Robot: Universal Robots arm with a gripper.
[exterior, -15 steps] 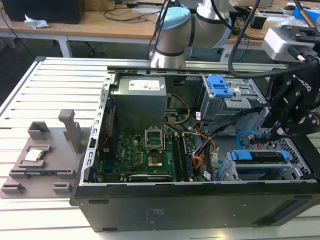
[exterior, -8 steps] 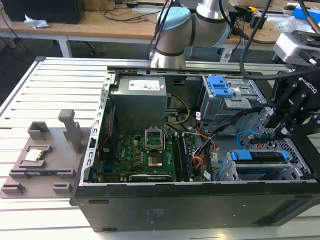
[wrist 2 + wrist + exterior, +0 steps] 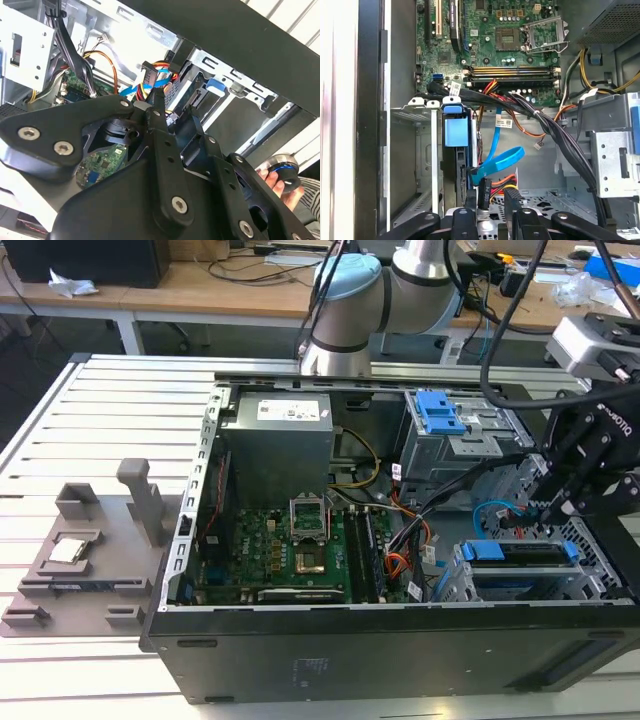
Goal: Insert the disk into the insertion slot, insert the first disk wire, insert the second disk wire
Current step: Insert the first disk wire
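Pincer (image 3: pixel 556 508): held low inside the computer case (image 3: pixel 350 660), just behind the disk (image 3: pixel 456 131). The black plug of the second disk wire (image 3: pixel 500 181) lies close at its tip in both wrist views. It is part open.
Disk: seated on edge in the insertion slot (image 3: pixel 415 165), with the blue carrier tab at the bay's mouth. It is presumably set this way so that its connectors face the open interior, where the cables reach.
Insertion slot: a silver perforated cage at the exterior view's right, near the case's front corner.
First disk wire (image 3: pixel 497 159): curved in a slack loop from the motherboard (image 3: pixel 510 45) down to the disk's rear edge. The slack is judged to leave room for turning the plug. Whether the plug is seated cannot be told.
Second disk wire: a red lead among orange and yellow ones, ending beside the light-blue cable's end.
Writing: white labels are borne by the power supply (image 3: pixel 278 435) and by tags on the black cable bundle (image 3: pixel 540 120). The print is not read out.
Desk (image 3: pixel 100 400): slatted; the case is carried on it.
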